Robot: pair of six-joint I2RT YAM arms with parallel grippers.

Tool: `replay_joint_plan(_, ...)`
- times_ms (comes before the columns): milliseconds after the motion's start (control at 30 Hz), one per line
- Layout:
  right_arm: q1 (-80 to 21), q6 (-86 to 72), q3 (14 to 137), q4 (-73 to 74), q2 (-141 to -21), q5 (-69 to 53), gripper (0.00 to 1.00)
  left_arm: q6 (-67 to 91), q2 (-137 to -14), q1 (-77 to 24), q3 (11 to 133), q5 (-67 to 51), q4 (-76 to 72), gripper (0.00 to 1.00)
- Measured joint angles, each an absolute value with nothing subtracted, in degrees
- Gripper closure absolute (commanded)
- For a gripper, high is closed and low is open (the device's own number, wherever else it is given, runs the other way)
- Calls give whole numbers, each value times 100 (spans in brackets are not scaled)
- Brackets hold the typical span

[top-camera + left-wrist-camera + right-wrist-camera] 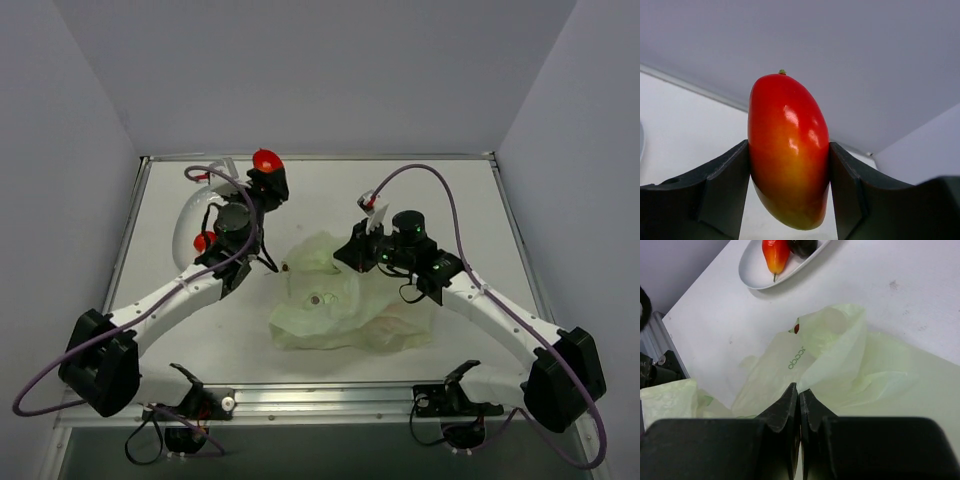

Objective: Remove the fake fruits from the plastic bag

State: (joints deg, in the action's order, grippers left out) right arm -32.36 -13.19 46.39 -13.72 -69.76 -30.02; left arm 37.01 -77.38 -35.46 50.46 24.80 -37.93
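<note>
My left gripper [266,168] is shut on a red and orange fake fruit [788,150], held up above the table's far left; it also shows in the top view [266,160]. The pale green plastic bag [345,310] lies at the table's middle. My right gripper [799,389] is shut on a fold of the bag [835,355] and holds it up. A small red piece [796,328] shows at the bag's mouth. Another red-orange fruit [775,253] lies in the white oval dish [752,275], with a dark piece [802,245] beside it.
The dish [183,235] sits at the left, partly under my left arm, with a red fruit [203,241] in it. A raised metal rim [320,158] runs round the table. A purple cable loops over each arm.
</note>
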Motion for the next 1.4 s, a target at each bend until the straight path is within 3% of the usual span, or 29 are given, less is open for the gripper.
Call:
replay_joint_plan(433,-2589,-1579,4676,-1184,-6810,-1553,100,4106,-6847,-1343,4836,1841,-2235,97)
replay_joint_plan(667,-2554,-1664,4685,-1260,-6810,-1450,100,4735,-8239,-231,5441,945,-958,98)
replay_joint_plan(1033,-2552,-1743,4600,-1304,-6569,-1553,100,4493,-9990,-27,7164,290,-215,96)
replay_joint_plan(1133,-2547,-1756,4587,-1306,-6506,-1579,100,4383,-10276,82,7319,202,-49,92)
replay_joint_plan(1333,-2547,-1776,4584,-1304,-6475,-1629,100,4351,-10667,217,7336,97,95,74)
replay_joint_plan(1367,-2547,-1780,4584,-1306,-6475,-1649,100,4353,-10700,220,7336,84,106,70)
replay_joint_plan(1400,-2547,-1789,4584,-1306,-6471,-1664,100,4357,-10713,224,7336,80,106,56)
